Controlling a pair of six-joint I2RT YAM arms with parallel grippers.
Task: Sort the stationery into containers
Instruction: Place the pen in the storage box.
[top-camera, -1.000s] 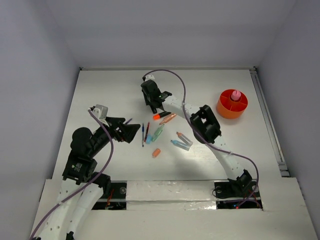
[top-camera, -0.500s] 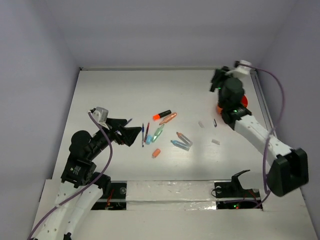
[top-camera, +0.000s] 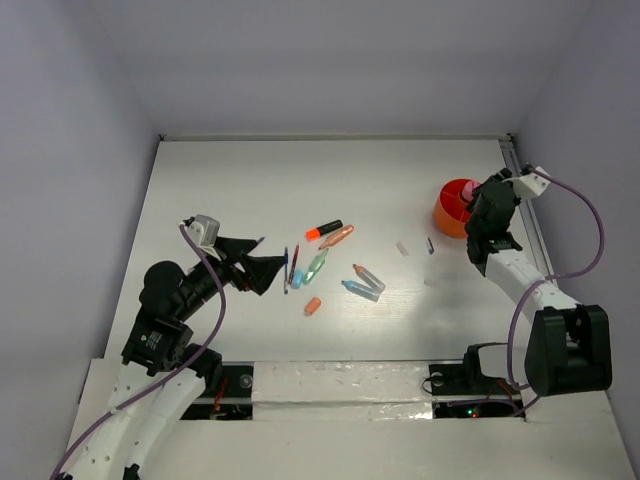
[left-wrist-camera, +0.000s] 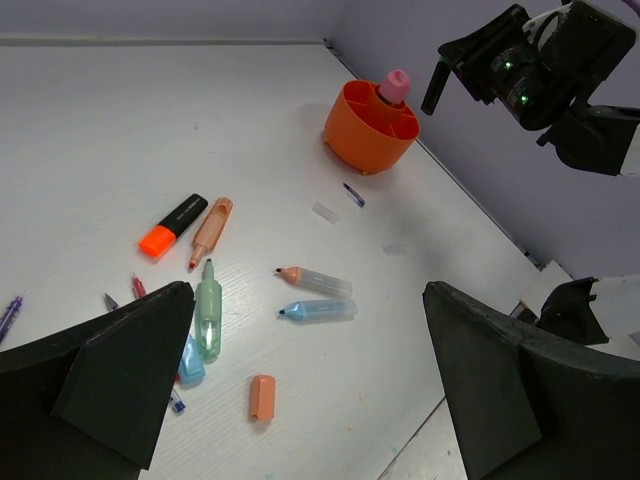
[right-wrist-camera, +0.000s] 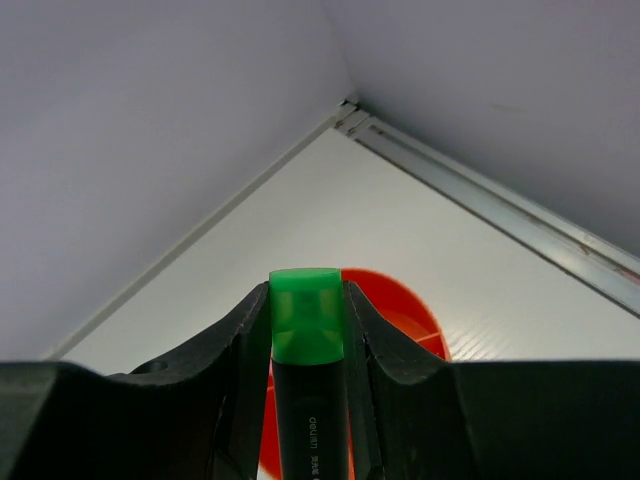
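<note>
The orange round container stands at the far right, and a pink-capped item stands in it. My right gripper hangs beside and above the container, shut on a black marker with a green cap; the container's rim shows just behind the cap. Mid-table lies loose stationery: a black marker with an orange cap, an orange pen, a green highlighter, thin red and blue pens, a blue highlighter and an orange cap. My left gripper stands open left of this pile, holding nothing.
Tiny bits and a short dark piece lie between the pile and the container. A metal rail runs along the table's right edge, close to the right arm. Grey walls close in the back and both sides.
My right arm has swung from the middle pile over to the orange container, carrying the green-capped marker. The left arm has barely moved.
</note>
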